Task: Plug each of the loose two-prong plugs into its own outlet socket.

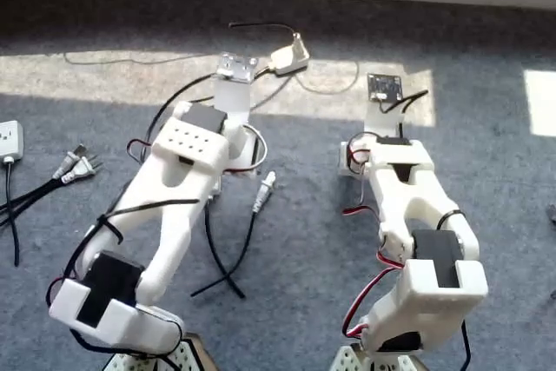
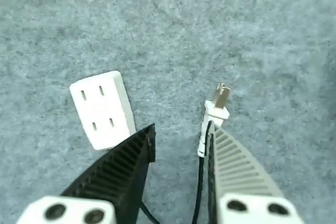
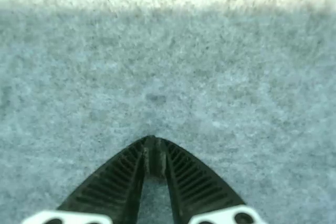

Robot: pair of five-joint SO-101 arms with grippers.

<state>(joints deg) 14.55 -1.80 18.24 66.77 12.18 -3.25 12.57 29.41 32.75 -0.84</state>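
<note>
Although no plug was yet seated in a socket, the left arm's gripper (image 2: pixel 182 131) hung low over the grey carpet (image 2: pixel 173 30) with its jaws apart, one black and ribbed, one pale. A white two-prong plug on a black cord (image 2: pixel 214 113) lay in the gap, just beside the pale jaw's inner face, prongs pointing away from the wrist. A white block outlet with two pairs of slots (image 2: pixel 102 109) lay face up near the black jaw's tip, outside the gap. The step in hand looked like the grasp on this first plug. The next move would call for closing on the plug's body rather than its cord, lifting, then lining the prongs up with one slot pair and pressing straight in. The loose outlet might slide on the carpet unless braced.

The right arm's gripper (image 3: pixel 151 148) had its jaws together on nothing, over bare carpet, so it seemed free to steady the outlet. In the high view, at 9 o'clock, a white wall-type outlet (image 1: pixel 9 140) lay at the edge, with two more pale plugs on black cords (image 1: pixel 78 164) just inward of it. A black cord trailing toward 6 o'clock beside the left arm (image 1: pixel 187 171) could snag.
</note>
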